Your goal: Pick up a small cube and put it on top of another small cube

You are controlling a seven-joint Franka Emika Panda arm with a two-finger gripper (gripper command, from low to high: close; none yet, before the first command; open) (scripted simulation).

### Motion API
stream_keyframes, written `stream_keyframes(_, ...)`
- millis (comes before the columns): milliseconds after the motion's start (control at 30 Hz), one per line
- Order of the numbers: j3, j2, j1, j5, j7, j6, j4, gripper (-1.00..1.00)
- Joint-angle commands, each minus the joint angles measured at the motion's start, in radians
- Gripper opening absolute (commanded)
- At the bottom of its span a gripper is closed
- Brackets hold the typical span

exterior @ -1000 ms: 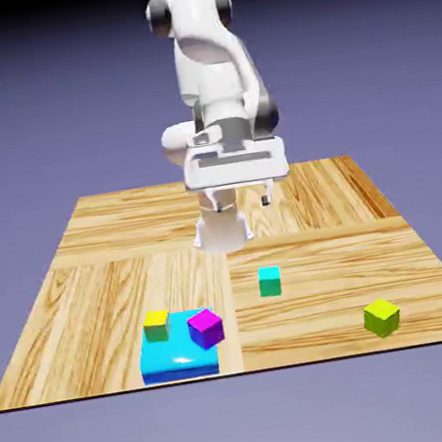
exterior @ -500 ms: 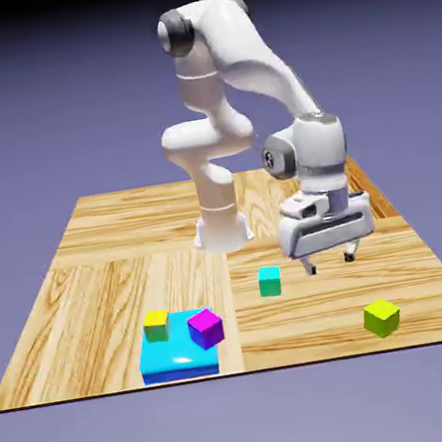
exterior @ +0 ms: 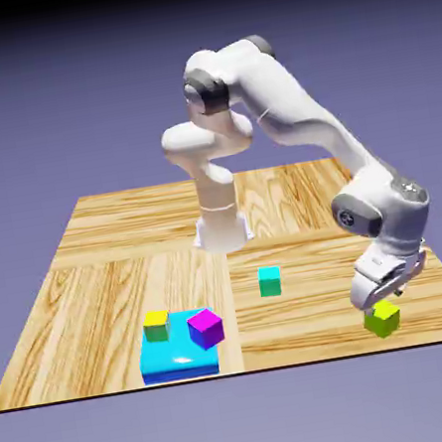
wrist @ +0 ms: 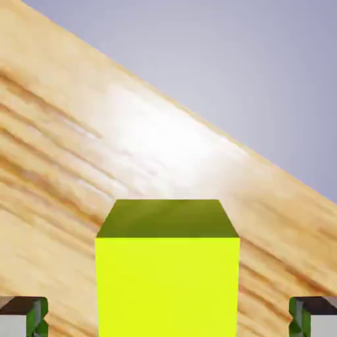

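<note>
A small yellow-green cube (exterior: 383,319) lies on the wooden table near its front right corner. My gripper (exterior: 383,306) has come down right over it and stands open, one finger on each side. In the hand view the same cube (wrist: 168,276) fills the space between my two fingertips (wrist: 24,317), with gaps on both sides, so nothing grips it. A small teal cube (exterior: 269,281) rests alone near the table's middle. A magenta cube (exterior: 206,328) and a smaller yellow cube (exterior: 157,325) sit on a flat cyan block (exterior: 179,360) at the front left.
The table's front edge (exterior: 288,363) runs just below the yellow-green cube, and the right edge is close by. In the hand view the table edge (wrist: 217,135) cuts diagonally against the violet backdrop beyond the cube.
The arm has swung from the table's back middle toward the exterior view's right and front, and dropped down until the gripper straddles the yellow-green cube. No cube has moved.
</note>
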Motion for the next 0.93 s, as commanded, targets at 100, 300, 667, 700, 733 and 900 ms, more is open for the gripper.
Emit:
stream_keyframes(100,0.037,-0.072,-0.024,0.040,-0.024,-0.073,0.003,-1.00)
stream_keyframes(300,-0.066,-0.290,-0.191,0.229,0.074,-0.140,-0.101,-1.00)
stream_keyframes(667,-0.299,-0.571,-0.465,0.525,0.285,-0.130,-0.313,-1.00)
stream_keyframes(700,-0.299,-0.542,-0.462,0.525,0.285,-0.086,-0.327,-1.00)
stream_keyframes(733,-0.298,-0.514,-0.460,0.525,0.284,-0.043,-0.342,-1.00)
stream_keyframes(900,-0.299,-0.542,-0.462,0.525,0.285,-0.087,-0.327,1.00)
